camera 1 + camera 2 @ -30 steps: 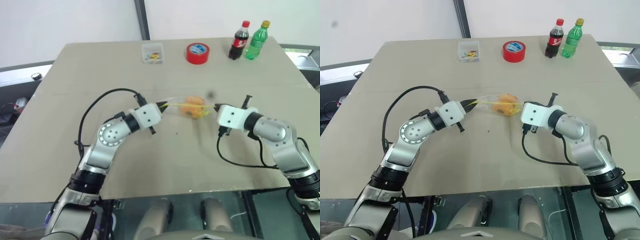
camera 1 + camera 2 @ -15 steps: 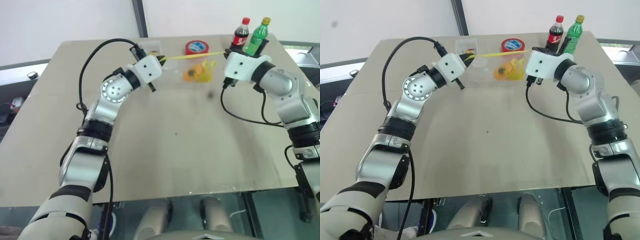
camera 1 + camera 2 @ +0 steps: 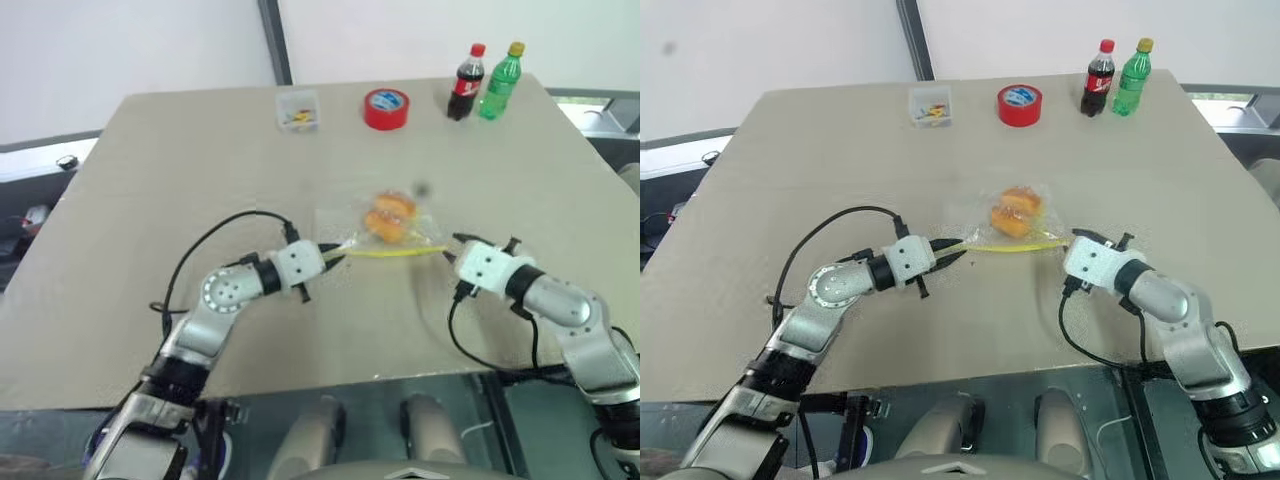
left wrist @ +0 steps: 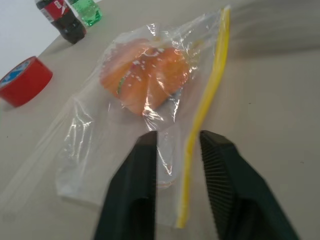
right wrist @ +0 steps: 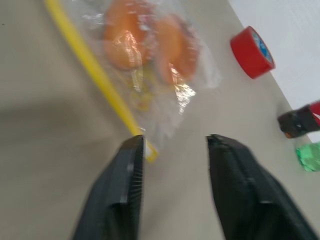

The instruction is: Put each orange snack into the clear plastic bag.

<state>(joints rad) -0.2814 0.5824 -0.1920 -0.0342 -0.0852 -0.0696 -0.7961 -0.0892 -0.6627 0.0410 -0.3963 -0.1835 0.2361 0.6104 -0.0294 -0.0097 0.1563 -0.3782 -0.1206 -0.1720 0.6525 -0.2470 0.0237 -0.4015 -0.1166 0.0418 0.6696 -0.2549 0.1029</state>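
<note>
Both snacks [image 4: 145, 80] lie inside the bag [image 4: 100, 150] just past the parted fingers of each gripper [image 4: 177, 145] [image 5: 172, 145], so the task seems finished.

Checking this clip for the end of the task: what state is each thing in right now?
clear plastic bag: flat on the table, both snacks inside
orange snacks: side by side in the bag
left gripper: open, at the bag's corner
right gripper: open, holding nothing
cola bottle: upright, capped
green bottle: upright, capped
</note>
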